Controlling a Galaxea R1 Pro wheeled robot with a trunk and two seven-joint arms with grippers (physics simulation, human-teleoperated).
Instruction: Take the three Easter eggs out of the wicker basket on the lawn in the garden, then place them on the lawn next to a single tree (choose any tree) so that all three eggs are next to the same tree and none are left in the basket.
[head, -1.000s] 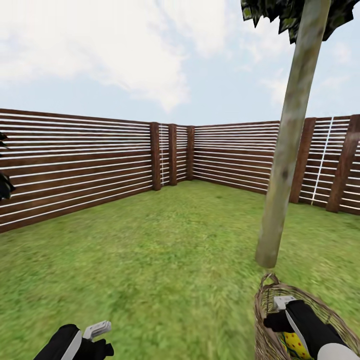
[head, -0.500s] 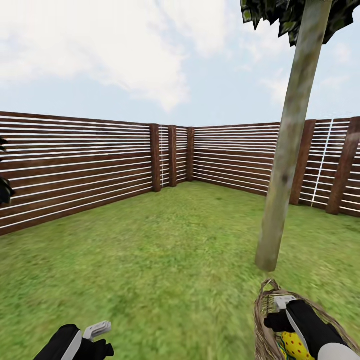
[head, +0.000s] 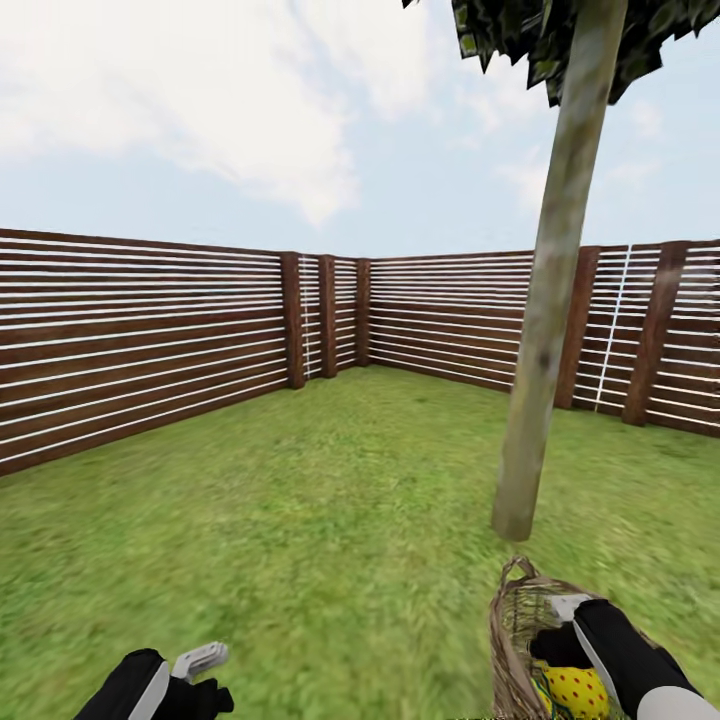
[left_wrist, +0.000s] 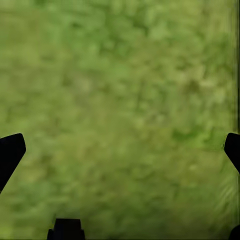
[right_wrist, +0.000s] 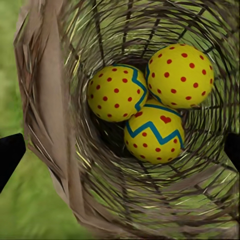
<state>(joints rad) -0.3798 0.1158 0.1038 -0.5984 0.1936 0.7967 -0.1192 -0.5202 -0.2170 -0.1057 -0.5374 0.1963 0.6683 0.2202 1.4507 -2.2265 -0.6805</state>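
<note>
The wicker basket stands on the lawn just in front of the tree, close to the base of its pale trunk. A small loop handle on the basket rim faces the trunk.

The three Easter eggs lie together in the bottom of the basket — all three touch one another. Each is yellow with red dots; two show a blue zigzag band, and one carries a red heart. In the head view one egg is visible through the basket's open top below the right end effector.

The right end effector hovers over the basket opening, beside the tree. Its dark fingertips appear at opposite edges of the wrist view, wide apart, with nothing between them.

The left end effector hangs low over bare grass, well apart from the basket. Its fingertips are also spread wide and hold nothing.

A dark brown slatted fence encloses the garden behind the tree, under a cloudy sky.
</note>
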